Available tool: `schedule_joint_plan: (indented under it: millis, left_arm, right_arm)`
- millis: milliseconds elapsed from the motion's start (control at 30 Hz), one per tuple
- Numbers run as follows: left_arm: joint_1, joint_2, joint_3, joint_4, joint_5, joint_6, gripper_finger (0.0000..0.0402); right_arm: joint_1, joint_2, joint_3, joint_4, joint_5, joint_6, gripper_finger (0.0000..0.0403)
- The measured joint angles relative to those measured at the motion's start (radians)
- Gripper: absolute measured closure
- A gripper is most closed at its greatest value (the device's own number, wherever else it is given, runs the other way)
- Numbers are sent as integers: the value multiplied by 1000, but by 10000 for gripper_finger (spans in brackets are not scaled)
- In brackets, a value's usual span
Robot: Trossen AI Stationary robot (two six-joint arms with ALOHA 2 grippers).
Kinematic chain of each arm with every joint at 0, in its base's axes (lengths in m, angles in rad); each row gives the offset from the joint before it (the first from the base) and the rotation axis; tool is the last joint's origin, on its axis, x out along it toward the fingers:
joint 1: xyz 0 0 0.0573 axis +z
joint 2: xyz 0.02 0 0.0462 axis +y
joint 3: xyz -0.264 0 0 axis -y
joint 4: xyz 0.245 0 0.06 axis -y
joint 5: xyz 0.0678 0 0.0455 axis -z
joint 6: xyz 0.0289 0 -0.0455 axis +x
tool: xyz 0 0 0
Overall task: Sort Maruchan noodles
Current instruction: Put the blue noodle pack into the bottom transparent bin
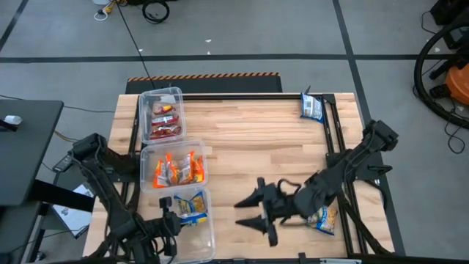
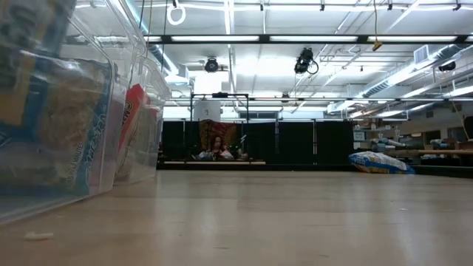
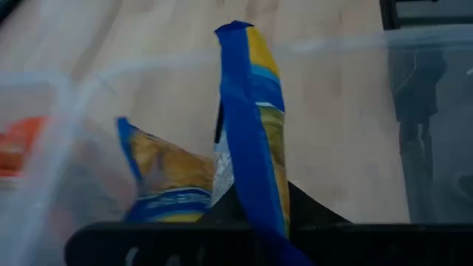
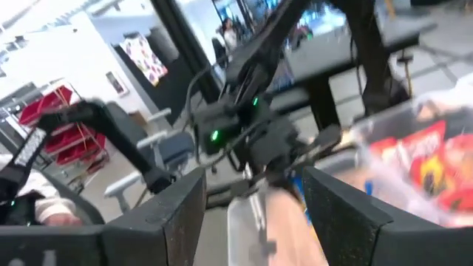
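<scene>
Three clear bins stand along the table's left side. The far bin [image 1: 163, 95] holds red packets [image 1: 164, 121], the middle bin orange packets [image 1: 176, 170], and the near bin [image 1: 207, 242] blue-and-yellow ones. My left gripper [image 1: 170, 220] [image 3: 255, 203] is at the near bin, shut on a blue-and-yellow packet [image 1: 192, 209] [image 3: 251, 133]. A second such packet [image 3: 159, 177] leans beside it in the bin. My right gripper [image 1: 253, 211] [image 4: 255, 222] hovers open over the table's near middle, touching nothing. Loose blue-and-yellow packets [image 1: 326, 218] lie at the far right [image 1: 311, 108] [image 2: 380, 162] and under the right arm. My left gripper pinches the blue-and-yellow packet between its two fingers [image 3: 310, 210], which grip its lower part [image 3: 259, 192]. The packet stands edge-on and upright between them, its free sealed end [image 3: 235, 31] pointing away from the gripper, within the near bin's walls. Whether it rests on the bin's floor is hidden.
Bare wooden tabletop [image 1: 249, 139] spreads between the bins and the right arm. A black frame rail [image 1: 333, 125] runs along the table's right side, and another along the far edge. A dark side table [image 1: 22, 147] stands left of the table.
</scene>
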Motion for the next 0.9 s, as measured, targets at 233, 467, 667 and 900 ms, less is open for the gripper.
schedule_joint_plan:
  millis: [233,467,667,900]
  left_arm:
    - [19,0,-127,173,-58,26,393]
    - [55,0,-196,173,-2,-5,388]
    - [73,0,-199,160,79,30,337]
    - [83,-6,-198,150,189,28,282]
  right_arm:
    - [27,102,0,-1,12,151,185]
    - [29,144,0,-173,12,319,186]
    - [30,149,0,-552,-99,532,186]
    - [75,140,0,-1098,-283,904,194]
